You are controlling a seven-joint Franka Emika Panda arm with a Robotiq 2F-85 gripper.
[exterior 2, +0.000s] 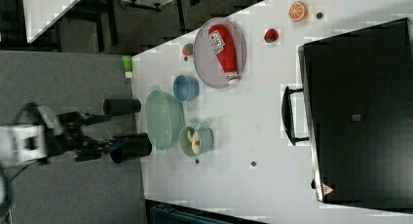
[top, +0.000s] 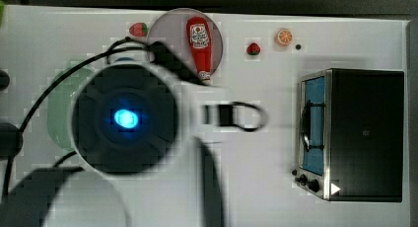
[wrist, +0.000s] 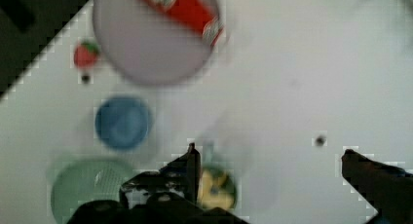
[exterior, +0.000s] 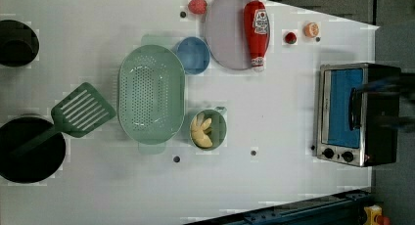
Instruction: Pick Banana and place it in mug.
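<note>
Now the white table (exterior: 274, 186) carries everything, and the biggest thing on it is the toaster oven (exterior: 357, 115) with its blue glass door, at about three o'clock in the left view. Next in size comes the pale-green perforated colander (exterior: 151, 93), near the middle of the left view, with a green slotted spatula (exterior: 80, 111) standing in a black holder at its nine o'clock side, the blade just beside the colander's rim. A grey round plate (exterior: 227, 39) sits at twelve o'clock in the left view, and a red ketchup bottle (exterior: 257, 32) lies across its right edge, cap toward the table's middle. A blue cup (exterior: 193, 55) stands between the colander and the plate, touching neither plainly.

The teal-green mug (exterior: 209, 129) stands just beside the colander at its four o'clock side in the left view, and the banana (exterior: 201, 131), pale yellow, lies inside it, below the rim.

The gripper (wrist: 270, 160) hangs above the table in the wrist view, its two dark fingers (wrist: 187, 168) spread as wide as they go, with bare table between them. It holds nothing and touches nothing; the mug with the banana shows beside one finger, well below it.

Two small strawberries (exterior: 197, 5) and an orange slice (exterior: 311, 29) lie along the table's far edge.
</note>
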